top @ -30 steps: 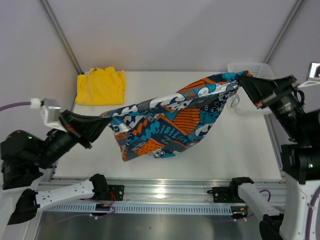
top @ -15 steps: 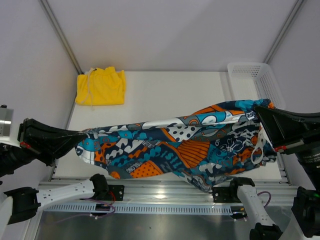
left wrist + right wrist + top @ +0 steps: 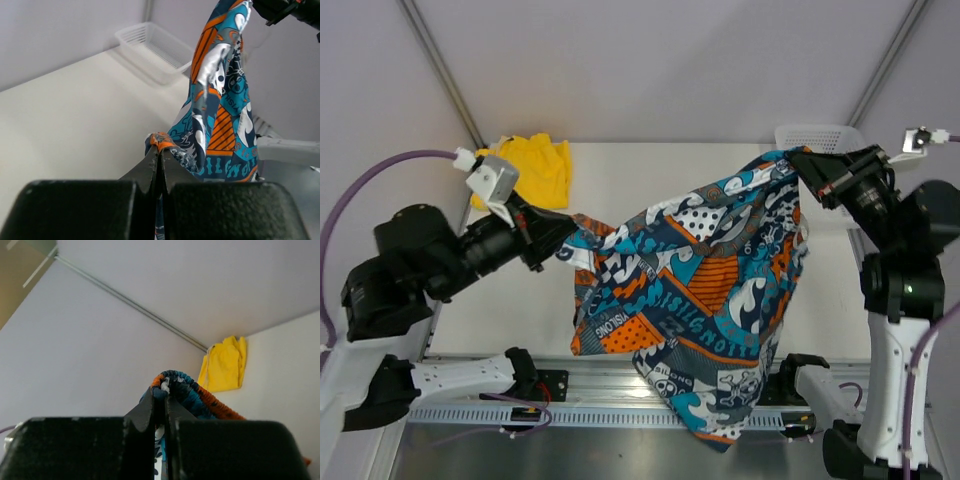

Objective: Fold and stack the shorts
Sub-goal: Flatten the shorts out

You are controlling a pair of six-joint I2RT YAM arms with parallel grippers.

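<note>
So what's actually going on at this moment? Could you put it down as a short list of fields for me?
left tool: shut on one edge of the printed shorts
right tool: shut on the opposite edge of them
printed shorts: held up off the table, hanging spread between the two arms
yellow shorts: lying at the table's far left corner, partly hidden by the left arm
basket: white mesh, far right corner, touched by neither tool
</note>
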